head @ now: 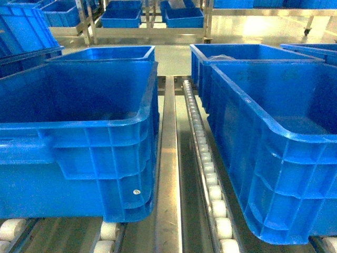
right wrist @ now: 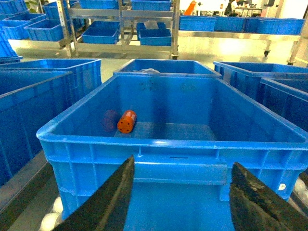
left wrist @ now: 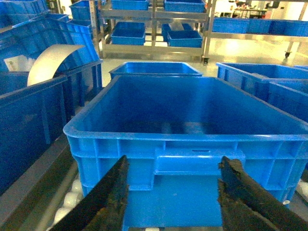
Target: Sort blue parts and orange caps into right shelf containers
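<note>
An orange cap lies on its side on the floor of the near right shelf container, toward its back left. My right gripper hangs open just outside this crate's front wall, below the rim, holding nothing. My left gripper is open too, in front of another bright-blue crate whose visible floor is bare. The head view shows both crates, left and right, but neither gripper. Blue parts are out of view.
A steel rail and white rollers run between the two crates. More blue crates stand behind them, one holding something pale. Shelving racks with small blue bins line the back. A curved white sheet sits at left.
</note>
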Robot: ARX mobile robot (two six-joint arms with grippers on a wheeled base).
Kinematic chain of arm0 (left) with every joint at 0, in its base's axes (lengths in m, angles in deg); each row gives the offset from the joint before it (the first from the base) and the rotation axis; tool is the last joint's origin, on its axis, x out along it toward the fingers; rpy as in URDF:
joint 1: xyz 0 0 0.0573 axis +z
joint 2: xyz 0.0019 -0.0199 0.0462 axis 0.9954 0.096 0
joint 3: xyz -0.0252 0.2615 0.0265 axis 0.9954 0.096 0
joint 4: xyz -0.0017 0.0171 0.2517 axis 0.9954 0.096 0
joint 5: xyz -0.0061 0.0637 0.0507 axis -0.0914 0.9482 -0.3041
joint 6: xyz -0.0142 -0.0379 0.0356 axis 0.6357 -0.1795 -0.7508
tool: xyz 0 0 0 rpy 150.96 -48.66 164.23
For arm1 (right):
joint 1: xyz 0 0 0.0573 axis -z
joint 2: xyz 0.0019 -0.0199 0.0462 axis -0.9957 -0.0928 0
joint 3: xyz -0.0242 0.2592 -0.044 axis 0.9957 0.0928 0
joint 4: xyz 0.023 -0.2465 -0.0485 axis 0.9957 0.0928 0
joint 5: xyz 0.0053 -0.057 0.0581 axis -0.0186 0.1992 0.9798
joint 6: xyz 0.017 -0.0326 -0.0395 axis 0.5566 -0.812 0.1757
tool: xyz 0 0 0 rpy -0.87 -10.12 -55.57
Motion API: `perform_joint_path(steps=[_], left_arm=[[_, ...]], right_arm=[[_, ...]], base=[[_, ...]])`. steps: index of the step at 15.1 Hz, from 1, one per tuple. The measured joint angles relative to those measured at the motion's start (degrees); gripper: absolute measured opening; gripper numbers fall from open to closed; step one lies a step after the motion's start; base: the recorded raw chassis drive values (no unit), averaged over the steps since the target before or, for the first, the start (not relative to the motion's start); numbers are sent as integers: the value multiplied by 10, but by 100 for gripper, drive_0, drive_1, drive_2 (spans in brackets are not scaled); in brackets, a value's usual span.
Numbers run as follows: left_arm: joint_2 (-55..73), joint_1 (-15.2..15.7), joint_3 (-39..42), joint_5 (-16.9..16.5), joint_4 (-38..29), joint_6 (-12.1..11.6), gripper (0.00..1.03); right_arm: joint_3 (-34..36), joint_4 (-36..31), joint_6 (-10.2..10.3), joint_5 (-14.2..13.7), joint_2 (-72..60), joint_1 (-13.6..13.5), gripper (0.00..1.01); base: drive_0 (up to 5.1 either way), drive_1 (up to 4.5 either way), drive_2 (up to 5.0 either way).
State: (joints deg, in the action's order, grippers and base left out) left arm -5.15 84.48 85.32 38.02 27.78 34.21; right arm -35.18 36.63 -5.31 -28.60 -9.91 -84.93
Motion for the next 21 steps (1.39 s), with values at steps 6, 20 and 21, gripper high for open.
perform_joint_path(steps=[6,20,21], left_arm=[[0,0,0,0,0,-1,98],[0,0,0,0,0,-1,98],[0,0,0,0,0,-1,98]], right_arm=[[0,0,1,0,0,0,98],[0,0,1,0,0,0,98],[0,0,1,0,0,0,98]], base=[[0,0,0],[0,0,0],[0,0,0]])
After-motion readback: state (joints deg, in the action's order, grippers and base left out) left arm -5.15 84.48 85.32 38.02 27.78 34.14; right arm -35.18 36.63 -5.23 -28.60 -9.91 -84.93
